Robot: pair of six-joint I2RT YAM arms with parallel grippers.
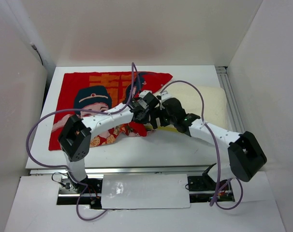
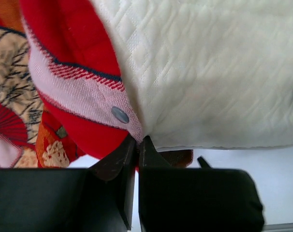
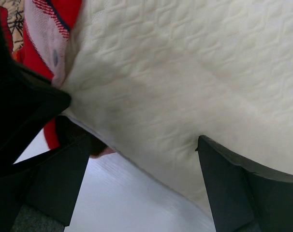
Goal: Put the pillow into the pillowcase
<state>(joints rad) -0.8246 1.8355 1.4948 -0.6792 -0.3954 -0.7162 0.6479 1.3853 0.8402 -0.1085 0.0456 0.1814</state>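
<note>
- Although the two cloths meet at mid-table, the pillow (image 1: 209, 101) lies almost wholly outside the pillowcase (image 1: 69, 92). Its cream bulk is on the right and the red case is spread flat on the left.
- The left gripper (image 2: 138, 141) is pinched tight on the pillowcase, gripping the pale hem (image 2: 83, 96) just near of a grey snap (image 2: 120, 114). This is the near part of the case's mouth, facing right.
- In the left wrist view, red cloth rises against the pillow's left edge and seems to overlap it a little. I cannot tell whether any of the pillow has really passed inside.
- The right gripper (image 3: 144, 140) stands wide, its fingers well apart beside the pillow's near edge. It holds nothing, and bare table (image 1: 151, 154) shows under it.
- Done, as I judge it: the pillow is brought up to the opening and one lip of the mouth is taken.
- Left, as I judge it: nearly everything.
  - The right gripper has to take or push the pillow.
  - The mouth has to be kept open.
  - The whole pillow has to travel left into the case until no cream shows.
- The far lip of the mouth is hidden under the arms in the top view, so I cannot tell how open it is.
</note>
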